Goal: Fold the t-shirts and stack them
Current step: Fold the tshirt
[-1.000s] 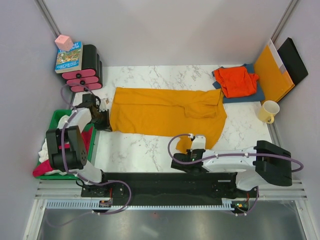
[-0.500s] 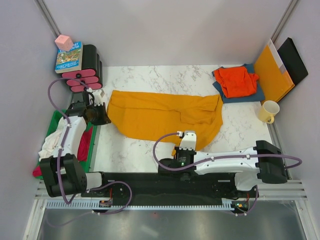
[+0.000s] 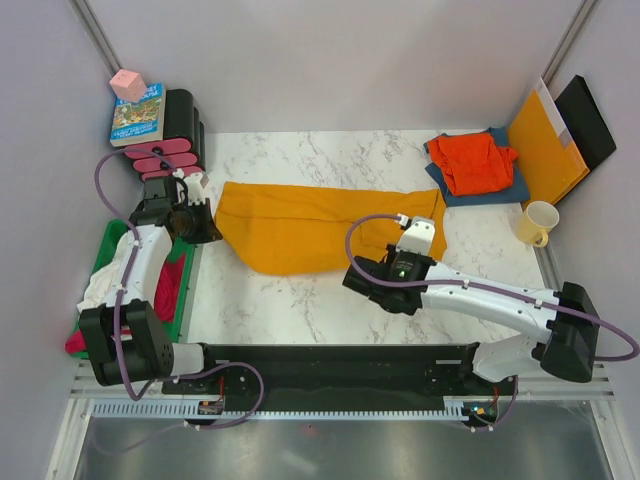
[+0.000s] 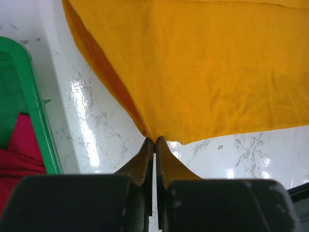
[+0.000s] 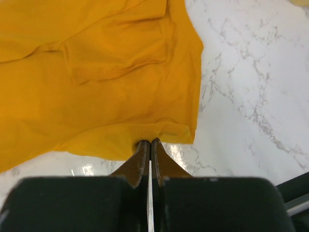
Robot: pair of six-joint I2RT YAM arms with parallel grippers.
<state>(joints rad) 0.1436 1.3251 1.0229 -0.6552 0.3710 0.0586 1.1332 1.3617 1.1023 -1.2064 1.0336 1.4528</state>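
Marble table (image 3: 300, 305) carries the mustard-yellow t-shirt (image 3: 310, 225) lying across its middle, the right gripper (image 5: 148, 142) pinched shut on its near right hem and the left gripper (image 4: 154, 140) clamped on its left corner beside the green bin (image 4: 36, 113). At the far right, the red-orange t-shirt (image 3: 475, 162) lies on top of the dark blue t-shirt (image 3: 510, 190).
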